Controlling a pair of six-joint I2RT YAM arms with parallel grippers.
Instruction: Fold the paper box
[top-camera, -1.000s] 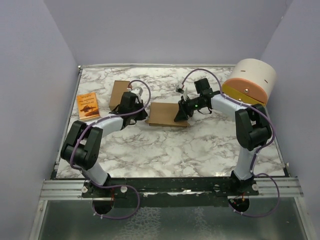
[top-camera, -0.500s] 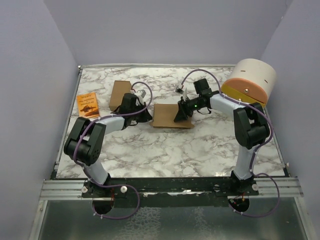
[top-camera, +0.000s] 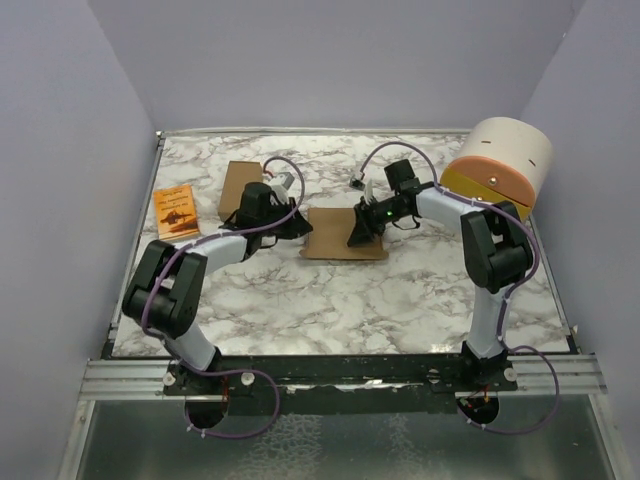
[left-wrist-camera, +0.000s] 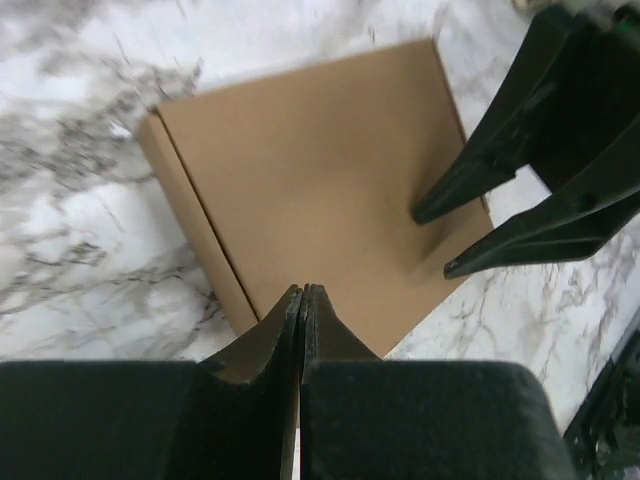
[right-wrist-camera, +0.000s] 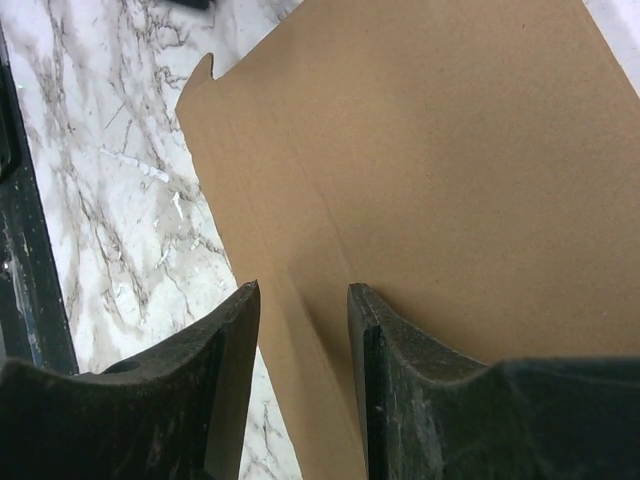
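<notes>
The paper box lies on the marble table with its lid down but its front flap still untucked, a shallow brown cardboard rectangle. My left gripper is shut with nothing between its fingers, and its tips sit at the left edge of the box. My right gripper is open over the box's right end. In the right wrist view it has one fingertip over the cardboard and the other at its edge. Its fingers also show in the left wrist view.
A narrower brown cardboard box lies at the back left, with a small orange booklet beside it. A large round beige and orange object stands at the back right. Purple walls close in the table on three sides.
The paper box has slid a little to the right. My left gripper has followed its left edge and stayed shut. The right gripper has barely moved.
</notes>
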